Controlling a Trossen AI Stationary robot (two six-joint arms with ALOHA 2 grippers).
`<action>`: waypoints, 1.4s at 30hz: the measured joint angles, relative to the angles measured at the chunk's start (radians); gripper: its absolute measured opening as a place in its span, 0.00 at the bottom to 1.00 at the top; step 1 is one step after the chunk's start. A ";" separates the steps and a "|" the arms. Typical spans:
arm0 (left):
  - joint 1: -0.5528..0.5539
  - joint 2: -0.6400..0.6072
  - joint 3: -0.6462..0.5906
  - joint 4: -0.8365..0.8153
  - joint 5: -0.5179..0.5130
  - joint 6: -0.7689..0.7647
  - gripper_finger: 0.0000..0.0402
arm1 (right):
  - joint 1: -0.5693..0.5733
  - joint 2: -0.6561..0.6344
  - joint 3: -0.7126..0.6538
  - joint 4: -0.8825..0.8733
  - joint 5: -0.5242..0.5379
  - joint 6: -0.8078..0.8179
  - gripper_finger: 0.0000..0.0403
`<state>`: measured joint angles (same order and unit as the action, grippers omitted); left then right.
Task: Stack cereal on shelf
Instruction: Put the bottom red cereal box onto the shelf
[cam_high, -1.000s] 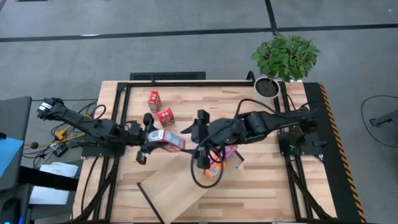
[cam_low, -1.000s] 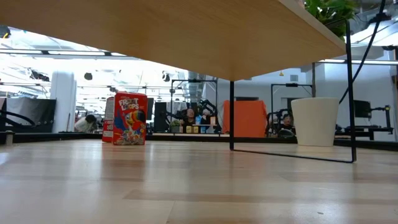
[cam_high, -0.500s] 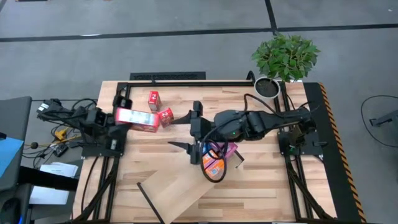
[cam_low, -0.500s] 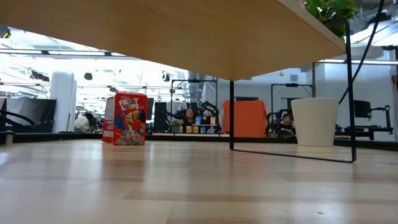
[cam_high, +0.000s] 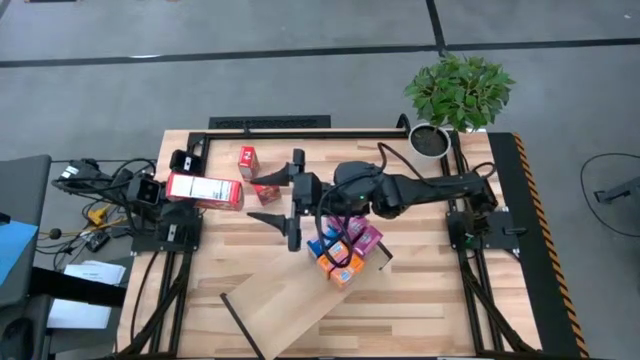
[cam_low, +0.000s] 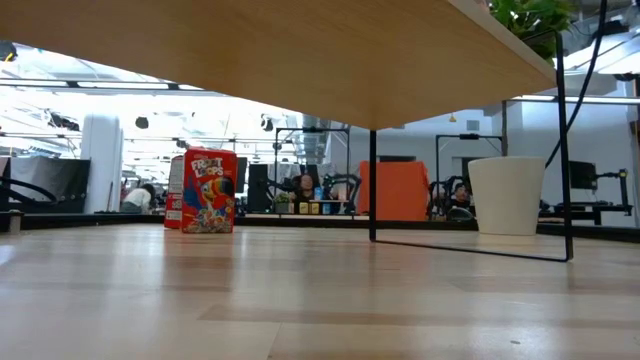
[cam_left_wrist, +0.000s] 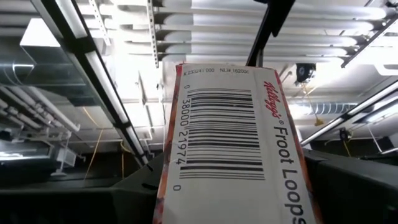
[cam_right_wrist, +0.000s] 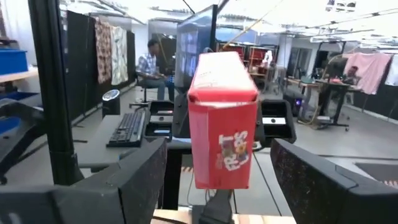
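Cereal box (cam_high: 204, 190) looks light, crushable; my left jaws (cam_high: 160, 190) clamp its end. Right jaws (cam_high: 285, 203) hang wide, empty.

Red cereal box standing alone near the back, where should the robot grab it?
Probably from straight above, pinching the red cereal box across its narrow sides near the top. It seems to stand upright on the table, apart from its neighbour, so its top is free.

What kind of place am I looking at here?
Most likely a robotics lab or workshop. Two robot arms work at a wooden table, desks with a keyboard and monitors stand behind, a seated person works nearby, and bare ceiling ducts show overhead.
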<state>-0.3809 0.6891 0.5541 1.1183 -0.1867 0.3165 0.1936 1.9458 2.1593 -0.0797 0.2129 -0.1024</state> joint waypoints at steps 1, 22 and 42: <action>0.000 -0.001 0.000 0.002 0.000 0.003 0.42 | 0.000 0.002 -0.001 0.008 -0.006 -0.001 0.79; 0.000 0.000 0.000 -0.001 -0.001 0.016 0.42 | -0.021 0.023 0.000 0.070 -0.009 0.004 0.94; 0.016 0.039 0.000 0.016 -0.003 0.001 0.42 | -0.032 0.023 0.000 0.064 -0.035 0.016 0.94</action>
<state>-0.3646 0.7280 0.5541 1.1346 -0.1902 0.3172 0.1616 1.9686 2.1590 -0.0162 0.1783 -0.0860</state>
